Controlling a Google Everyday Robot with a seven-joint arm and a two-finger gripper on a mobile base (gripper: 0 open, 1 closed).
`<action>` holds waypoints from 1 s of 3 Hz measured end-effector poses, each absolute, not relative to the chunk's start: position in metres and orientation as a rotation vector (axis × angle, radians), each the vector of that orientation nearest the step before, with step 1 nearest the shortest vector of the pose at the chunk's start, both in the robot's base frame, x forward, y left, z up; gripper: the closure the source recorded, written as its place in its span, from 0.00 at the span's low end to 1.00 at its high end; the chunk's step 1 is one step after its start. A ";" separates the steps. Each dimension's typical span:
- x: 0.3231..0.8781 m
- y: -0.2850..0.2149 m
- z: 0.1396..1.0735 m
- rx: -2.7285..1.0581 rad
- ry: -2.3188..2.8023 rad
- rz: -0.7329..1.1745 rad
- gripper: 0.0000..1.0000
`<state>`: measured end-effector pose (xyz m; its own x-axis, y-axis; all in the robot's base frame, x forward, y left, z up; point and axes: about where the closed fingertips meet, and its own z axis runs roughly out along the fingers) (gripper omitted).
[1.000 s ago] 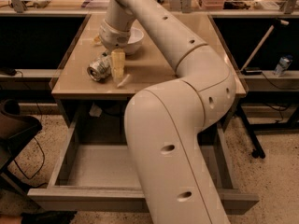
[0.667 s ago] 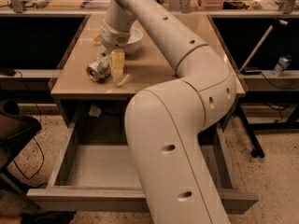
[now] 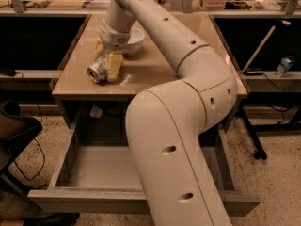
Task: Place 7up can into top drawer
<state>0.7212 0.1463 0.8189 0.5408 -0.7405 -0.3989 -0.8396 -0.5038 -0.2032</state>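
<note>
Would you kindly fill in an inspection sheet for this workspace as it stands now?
Surface: beige tabletop, carrying a can and a bowl.
Job's things: 7up can lying on its side on the tabletop; top drawer pulled open below.
Clutter: white bowl behind the can.
Grippers: gripper down at the can, left part of the tabletop.
Cables: dark cable on the floor, left.
Surroundings: water bottle on the right-hand shelf; cluttered benches behind.

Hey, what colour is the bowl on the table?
The bowl is white, seen in the camera view, right behind the gripper, which is down at the 7up can.
</note>
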 end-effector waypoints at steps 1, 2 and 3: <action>0.721 0.146 0.819 -2.410 1.296 0.369 0.65; 0.721 0.146 0.821 -2.410 1.296 0.368 0.89; 0.722 0.155 0.847 -2.331 1.371 0.266 1.00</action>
<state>0.7217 0.1553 0.8469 0.4950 -0.7871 -0.3681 -0.8676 -0.4245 -0.2590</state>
